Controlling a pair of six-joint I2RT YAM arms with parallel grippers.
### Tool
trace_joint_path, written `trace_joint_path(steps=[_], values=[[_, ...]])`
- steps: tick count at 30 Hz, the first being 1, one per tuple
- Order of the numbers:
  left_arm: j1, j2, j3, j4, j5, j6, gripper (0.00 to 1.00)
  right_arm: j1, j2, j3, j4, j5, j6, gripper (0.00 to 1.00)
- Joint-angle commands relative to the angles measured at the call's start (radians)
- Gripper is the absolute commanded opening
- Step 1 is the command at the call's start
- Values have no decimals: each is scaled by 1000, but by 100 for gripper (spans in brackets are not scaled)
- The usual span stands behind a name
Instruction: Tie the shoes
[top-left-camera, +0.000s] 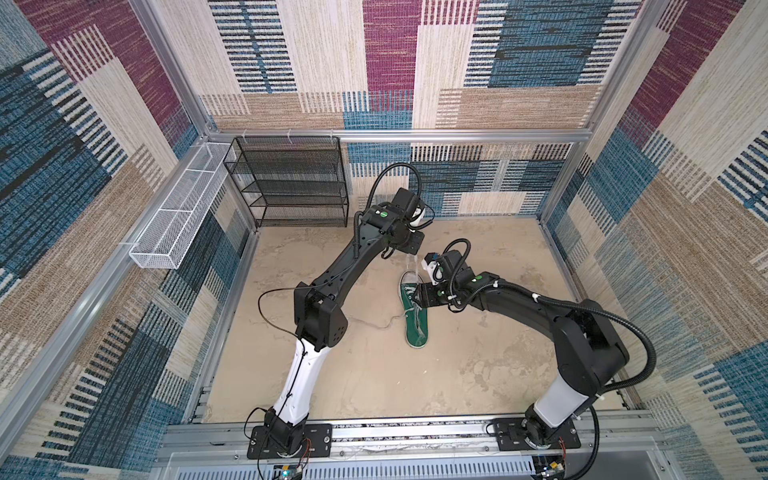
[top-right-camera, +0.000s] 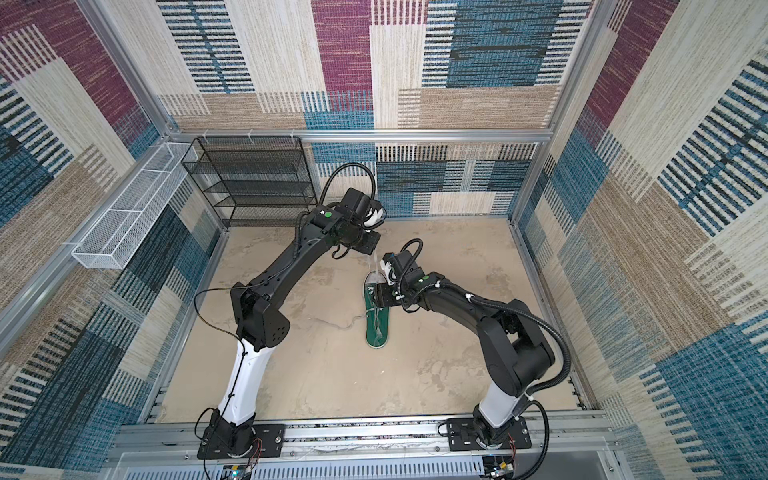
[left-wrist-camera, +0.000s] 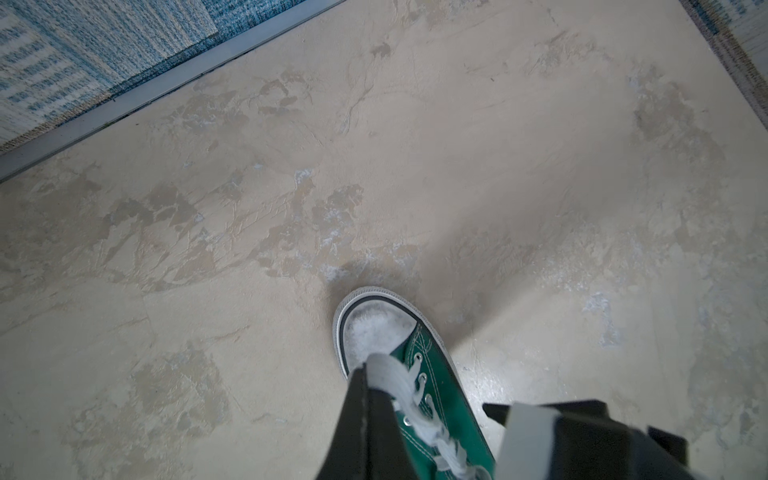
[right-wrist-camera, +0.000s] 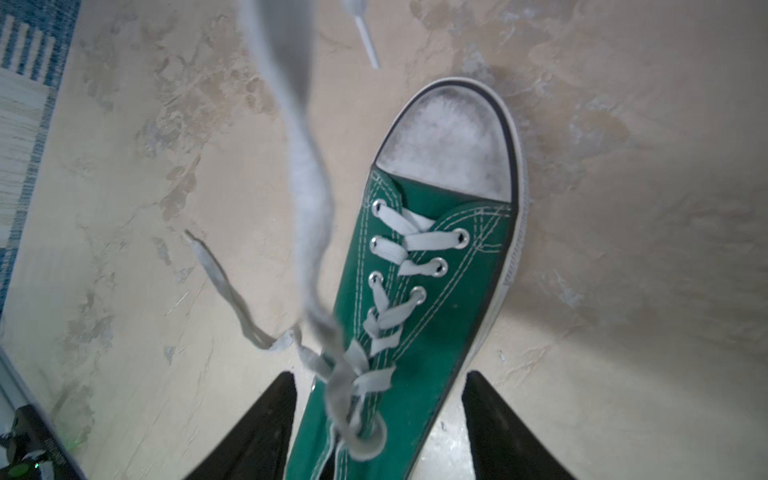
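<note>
Green canvas sneaker (top-left-camera: 414, 316) mid-floor, toe far. Left gripper (left-wrist-camera: 365, 374) clamped on limp flat lace (right-wrist-camera: 309, 166), held high over its toe; right gripper (right-wrist-camera: 378, 386) spread, empty, astride eyelets. Light, floppy, prob slippy: best pinched flat nr the crossing.

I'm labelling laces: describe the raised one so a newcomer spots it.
Find the green shoe in the middle of the table. One lace runs up from its eyelets to the shut left gripper. Unlike it, the other lace lies slack on the table.
</note>
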Motion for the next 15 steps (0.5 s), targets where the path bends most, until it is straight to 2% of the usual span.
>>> trace_joint_path(steps=[1, 4, 7, 15], values=[[4, -29, -29, -1, -29, -3, 0, 1, 44, 47, 8, 94, 49, 67], [18, -47, -81, 0, -35, -8, 0, -10, 43, 56, -18, 150, 80, 67], [39, -52, -141, 2, -26, -16, 0, -31, 29, 28, -10, 114, 75, 67], [63, -31, -287, 47, -28, -15, 0, -52, 92, 56, -75, 106, 58, 67]])
